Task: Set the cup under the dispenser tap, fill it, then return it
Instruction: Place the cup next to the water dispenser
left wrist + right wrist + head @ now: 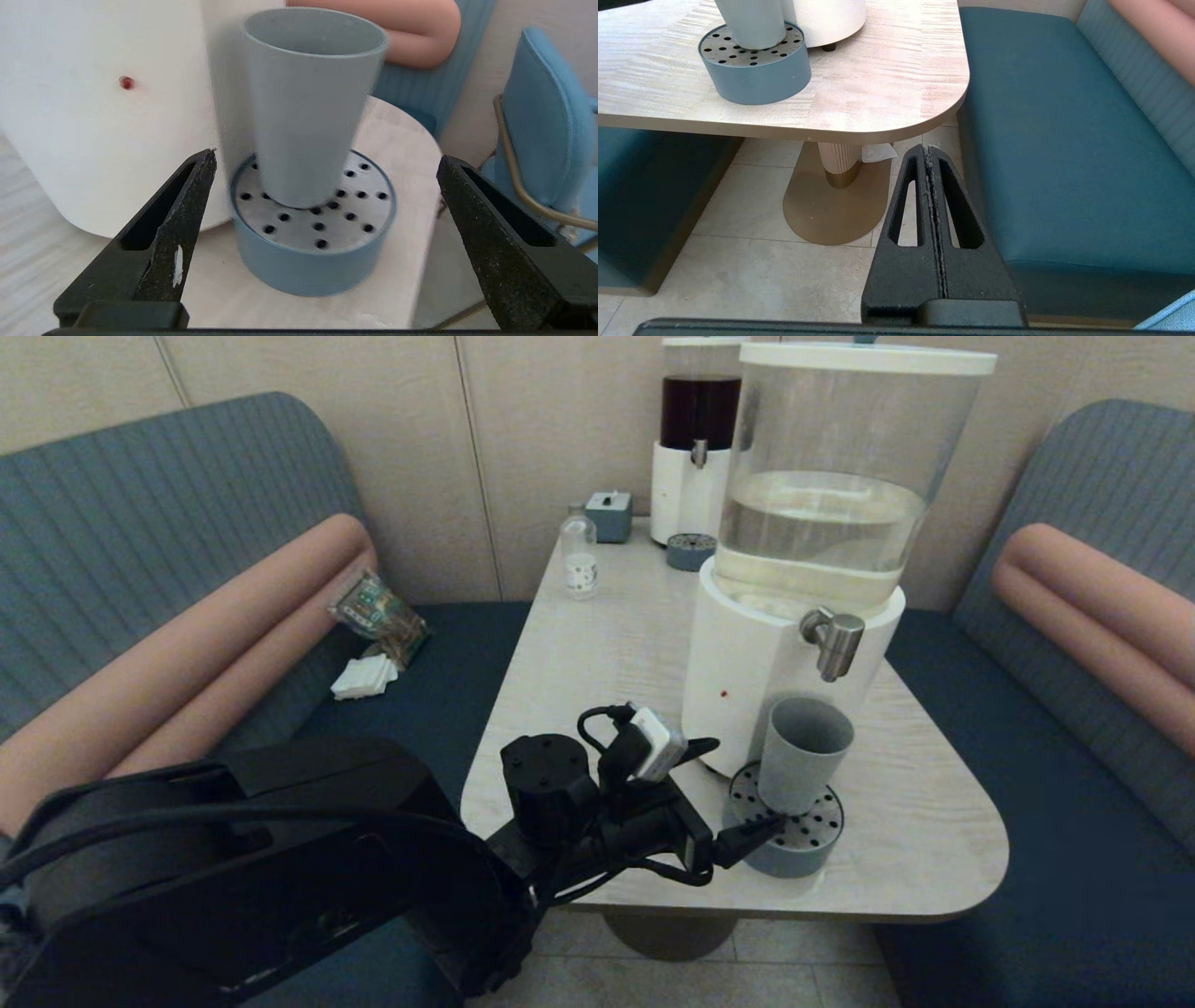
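Note:
The grey-blue cup (805, 749) (312, 107) stands upright on the round perforated drip tray (789, 847) (313, 254), directly below the brushed-steel tap (834, 640) of the large white-based dispenser (747, 663). My left gripper (738, 789) (327, 156) is open, its black fingers (177, 224) spread wide a short way from the tray, touching nothing. The cup's base (747, 21) also shows in the right wrist view. My right gripper (929, 148) is shut and empty, parked low beside the table over the floor.
A second dispenser with dark red liquid (695, 439), a small drip tray (691, 552), a small clear bottle (579, 555) and a grey box (609, 515) stand at the table's far end. Blue benches (1064, 140) flank the table (607, 653); its rounded near edge (896, 133) is close.

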`<state>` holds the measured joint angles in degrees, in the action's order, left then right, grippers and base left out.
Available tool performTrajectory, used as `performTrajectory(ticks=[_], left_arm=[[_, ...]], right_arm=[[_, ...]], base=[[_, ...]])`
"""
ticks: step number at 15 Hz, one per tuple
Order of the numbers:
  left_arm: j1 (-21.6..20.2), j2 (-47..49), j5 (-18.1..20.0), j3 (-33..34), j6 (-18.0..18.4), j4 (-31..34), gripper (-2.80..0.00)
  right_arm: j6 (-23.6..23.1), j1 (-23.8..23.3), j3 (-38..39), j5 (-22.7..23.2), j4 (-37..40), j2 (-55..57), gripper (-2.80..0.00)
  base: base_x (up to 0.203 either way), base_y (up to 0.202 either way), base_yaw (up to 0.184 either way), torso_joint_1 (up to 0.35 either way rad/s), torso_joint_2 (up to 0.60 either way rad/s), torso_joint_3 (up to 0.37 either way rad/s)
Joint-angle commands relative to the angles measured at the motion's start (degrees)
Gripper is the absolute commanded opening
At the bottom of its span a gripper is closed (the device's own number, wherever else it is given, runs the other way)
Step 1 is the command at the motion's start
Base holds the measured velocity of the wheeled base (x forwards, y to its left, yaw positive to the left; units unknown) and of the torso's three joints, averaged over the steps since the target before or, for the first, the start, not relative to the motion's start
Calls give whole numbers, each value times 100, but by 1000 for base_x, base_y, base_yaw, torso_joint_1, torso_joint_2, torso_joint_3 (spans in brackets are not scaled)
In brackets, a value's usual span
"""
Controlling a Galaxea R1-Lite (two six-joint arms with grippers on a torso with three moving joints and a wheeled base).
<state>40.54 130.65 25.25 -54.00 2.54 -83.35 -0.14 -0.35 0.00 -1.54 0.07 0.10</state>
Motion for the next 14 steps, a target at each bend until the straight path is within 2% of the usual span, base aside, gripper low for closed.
performTrajectory(ticks=[1,7,14], left_arm=[[-41,166,78,-229,-5,-38,0],[-55,571,105,-827,-16,17,0],[-46,798,204,-1185,-16,25,0]], right_arm=[[-3,0,3,0,-2,8,-280],[-3,0,9,4,-1,8,-280],[-3,0,9,-5,-7,8,-280]], base=[[0,0,0,0,0,0],[0,0,0,0,0,0],[0,0,0,0,0,0]])
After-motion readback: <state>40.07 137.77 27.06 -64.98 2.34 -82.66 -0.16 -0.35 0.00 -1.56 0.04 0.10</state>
